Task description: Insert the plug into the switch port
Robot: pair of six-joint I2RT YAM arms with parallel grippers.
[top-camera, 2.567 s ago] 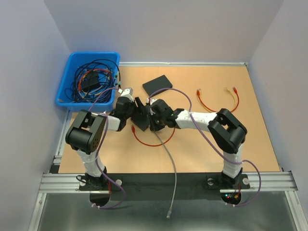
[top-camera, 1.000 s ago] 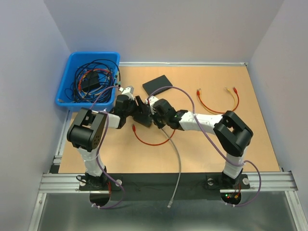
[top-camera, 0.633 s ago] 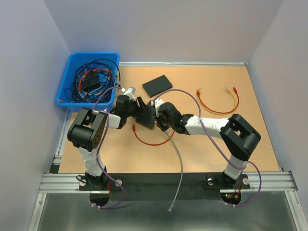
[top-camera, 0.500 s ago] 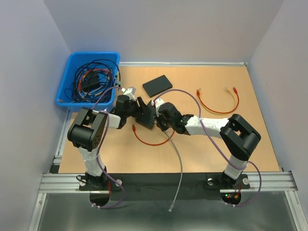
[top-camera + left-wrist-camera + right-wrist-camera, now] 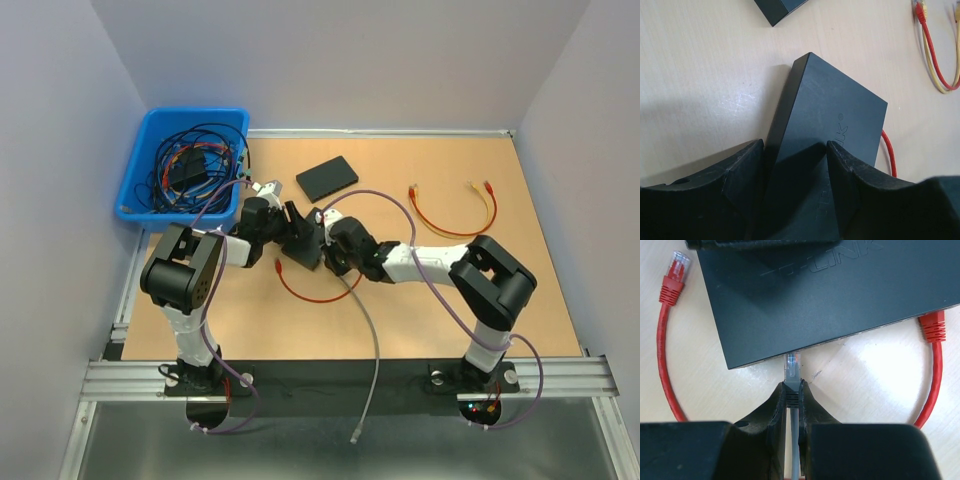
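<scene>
The black switch (image 5: 301,240) lies tilted on the table, and my left gripper (image 5: 284,236) is shut on its left end. In the left wrist view one finger rests on the switch's top face and the other is beside its narrow side. My right gripper (image 5: 792,388) is shut on the grey cable just behind its clear plug (image 5: 792,365). The plug's tip touches the port edge of the switch (image 5: 830,290), and most of the plug shows outside. A red cable (image 5: 932,325) sits plugged into the same edge to the right, with its other end (image 5: 675,270) loose.
A blue bin (image 5: 133,180) of tangled cables stands at the back left. A second black box (image 5: 327,177) lies behind the switch. Red and yellow cables (image 5: 445,218) lie at the right. The grey cable (image 5: 368,335) trails over the table's front edge.
My right arm swung its elbow out to the right and partly back, and its gripper stayed at the switch's edge with the plug. My left gripper held the switch almost unmoved.
</scene>
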